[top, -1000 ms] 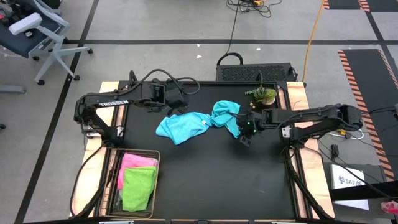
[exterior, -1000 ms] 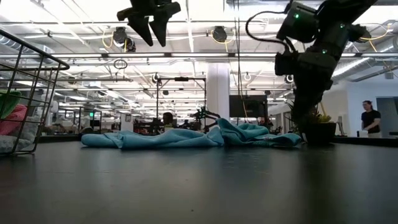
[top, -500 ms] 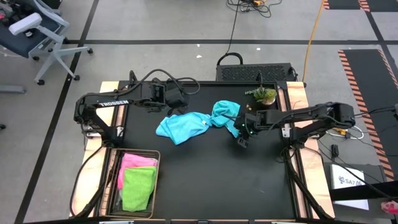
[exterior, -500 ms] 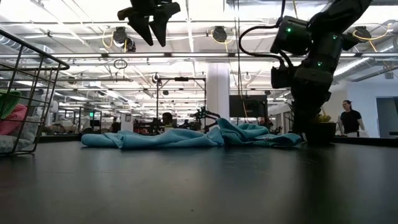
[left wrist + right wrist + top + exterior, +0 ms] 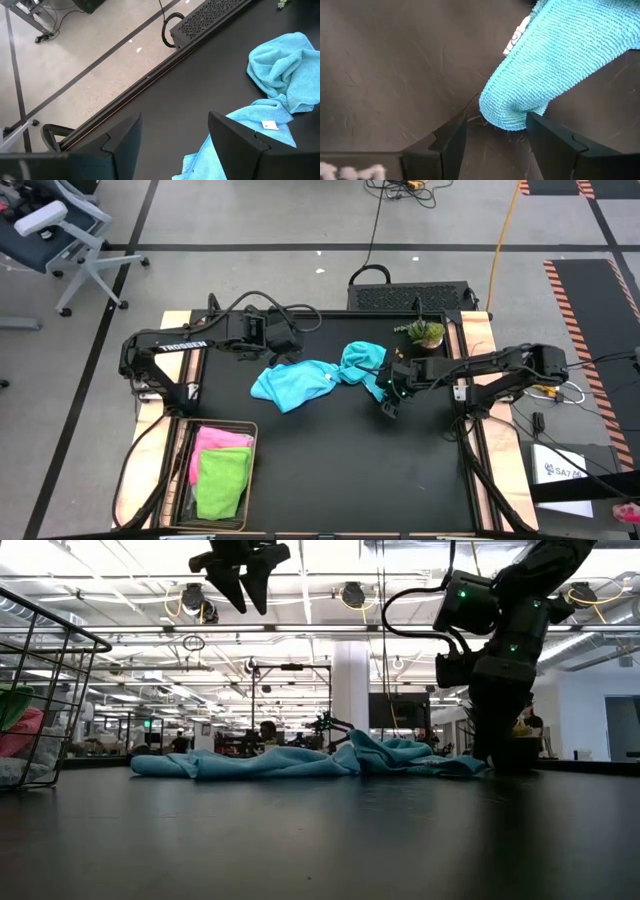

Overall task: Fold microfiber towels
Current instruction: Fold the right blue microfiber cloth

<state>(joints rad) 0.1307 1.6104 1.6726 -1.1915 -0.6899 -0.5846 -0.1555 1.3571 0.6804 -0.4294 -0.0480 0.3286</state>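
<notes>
A crumpled light blue microfiber towel (image 5: 300, 385) lies mid-table, a teal towel (image 5: 362, 367) bunched against it. The right gripper (image 5: 496, 131) sits low on the black tabletop (image 5: 330, 460), fingers spread around a looped-pile corner fold without pinching it; only its wrist view shows this weave. The left gripper (image 5: 175, 135) hovers open above. Pink (image 5: 215, 440) and lime green towels (image 5: 222, 483) fill the wire basket (image 5: 182, 480).

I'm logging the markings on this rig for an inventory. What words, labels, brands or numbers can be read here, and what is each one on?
"TROSSEN": white letters along the left arm, high view.
White box on the floor by the table's right side: dark print, too small to read.
White tag on the teal towel: too small to read.
White marks beside the right claw: cut off, unreadable.
</notes>
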